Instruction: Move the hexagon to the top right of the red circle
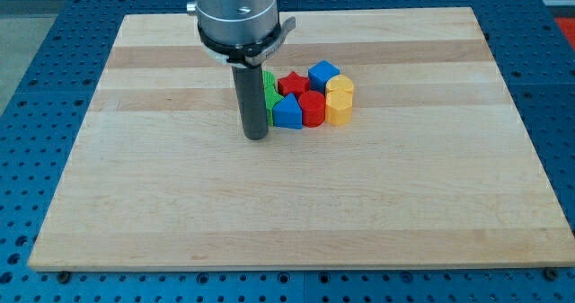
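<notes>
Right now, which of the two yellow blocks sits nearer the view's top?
The yellow block touching the blue cube; the other yellow block lies just below it, beside the red cylinder.

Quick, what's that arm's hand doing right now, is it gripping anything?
No hand: just a rod, holding nothing.
My tip rests on the board, at the view's left of the block cluster, beside the green block and blue block.

Pale wooden board (296,213) on a blue perforated table (557,87)
</notes>
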`<act>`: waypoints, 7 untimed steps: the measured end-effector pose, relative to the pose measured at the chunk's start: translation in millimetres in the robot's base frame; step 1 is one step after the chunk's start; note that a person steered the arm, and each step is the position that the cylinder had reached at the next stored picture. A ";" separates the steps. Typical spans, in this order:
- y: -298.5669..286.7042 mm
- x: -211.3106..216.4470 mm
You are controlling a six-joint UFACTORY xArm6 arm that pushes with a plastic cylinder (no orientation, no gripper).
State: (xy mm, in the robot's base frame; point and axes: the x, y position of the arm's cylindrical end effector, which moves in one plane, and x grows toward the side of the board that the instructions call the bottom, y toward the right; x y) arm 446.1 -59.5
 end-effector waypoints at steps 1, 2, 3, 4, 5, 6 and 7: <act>0.0 -12.2; 0.0 -19.1; 0.0 -19.5; 0.0 -17.8; 4.6 11.2; 43.4 23.1; 87.4 21.7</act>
State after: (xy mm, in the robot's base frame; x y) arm 467.8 27.9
